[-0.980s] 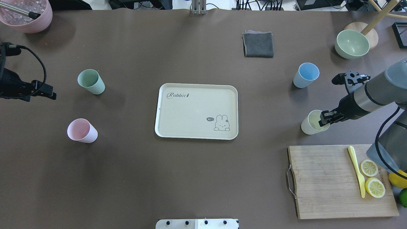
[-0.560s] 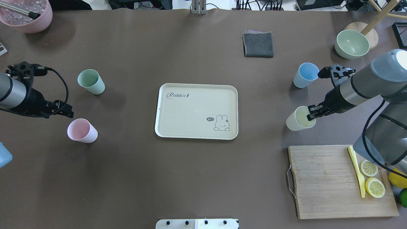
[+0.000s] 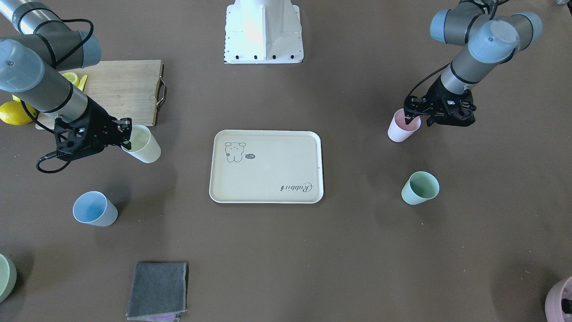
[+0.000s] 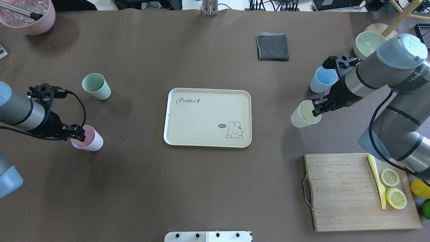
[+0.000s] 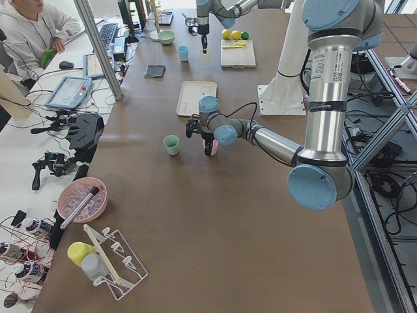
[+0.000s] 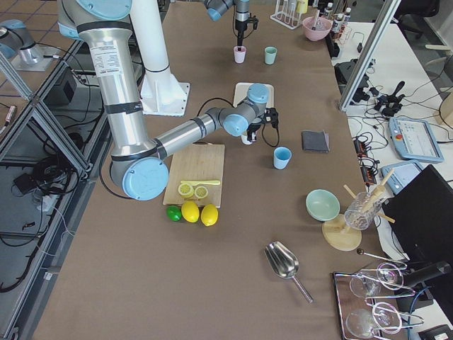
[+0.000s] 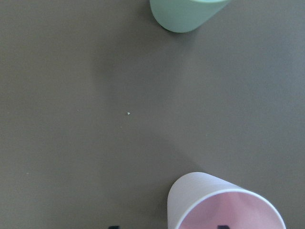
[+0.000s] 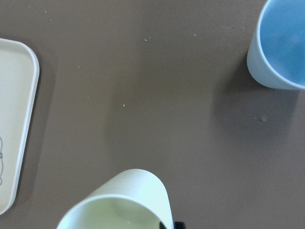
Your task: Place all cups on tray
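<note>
My right gripper [image 4: 316, 110] is shut on the rim of the pale yellow cup [image 4: 303, 115] and holds it above the table, right of the cream tray [image 4: 208, 111]. My left gripper [image 4: 80, 133] is open and straddles the near wall of the light pink cup [image 4: 90, 142], one finger inside and one outside. The pink cup stands on the table left of the tray. The mint green cup [image 4: 96, 86] stands behind it. The light blue cup [image 4: 323, 79] stands at the right, beside my right forearm. The tray holds nothing.
A wooden cutting board [image 4: 339, 191] with lemon slices and a yellow knife lies at the front right. A grey cloth [image 4: 272, 47] lies behind the tray. A pale green bowl [image 4: 367, 42] is at the back right and a pink pot [image 4: 30, 20] at the back left.
My right gripper has carried the yellow cup left, toward the tray. My left arm has come in from the left and set its fingers over the pink cup's rim.
</note>
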{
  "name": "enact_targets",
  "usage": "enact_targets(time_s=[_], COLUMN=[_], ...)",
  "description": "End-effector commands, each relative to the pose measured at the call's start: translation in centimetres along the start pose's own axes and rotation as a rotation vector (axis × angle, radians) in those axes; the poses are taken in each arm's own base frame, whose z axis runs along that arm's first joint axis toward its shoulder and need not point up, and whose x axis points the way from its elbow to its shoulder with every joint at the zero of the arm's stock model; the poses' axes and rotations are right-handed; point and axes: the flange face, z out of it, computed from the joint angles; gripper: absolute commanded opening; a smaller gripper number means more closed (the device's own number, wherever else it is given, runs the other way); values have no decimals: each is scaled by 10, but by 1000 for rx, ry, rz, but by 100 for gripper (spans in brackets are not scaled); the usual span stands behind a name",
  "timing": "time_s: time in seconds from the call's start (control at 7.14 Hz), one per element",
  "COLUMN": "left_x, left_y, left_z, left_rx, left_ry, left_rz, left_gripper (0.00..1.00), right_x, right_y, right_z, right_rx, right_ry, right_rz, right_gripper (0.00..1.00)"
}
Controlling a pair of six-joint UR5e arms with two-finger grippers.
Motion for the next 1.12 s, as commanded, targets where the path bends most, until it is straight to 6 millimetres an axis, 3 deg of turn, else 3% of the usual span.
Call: enact_targets(time_s=[0.0,0.28,0.42,0.56,0.7,0.84,0.98], left_x=[31,126,165,209,251,280,288], left_y=[-14,-54,-75,-89,-104,-96,-93], left_z=[-8,-45,-45,-29,-24,-7,-4], left_rx=[11,7,7,-9,-7,15,19], left_ry=[36,65,74,82,92,72,70], left_rz=[16,-31,-76,-112,-152,-148,-149], left_gripper=[0,0,0,0,0,0,0], right_x=[-56,-124,-153,-173,-180,-193,-193], right_y=[-20,-6,0,7,13,15,15], right_z=[-12,16,29,40,53,63,70], right_rx=[9,0,7,9,11,11,5], right_ry=[-28,-41,-40,-38,-23,-20,-12], right_rz=[68,101,109,128,121,136,137], right_gripper=[0,0,0,0,0,0,0])
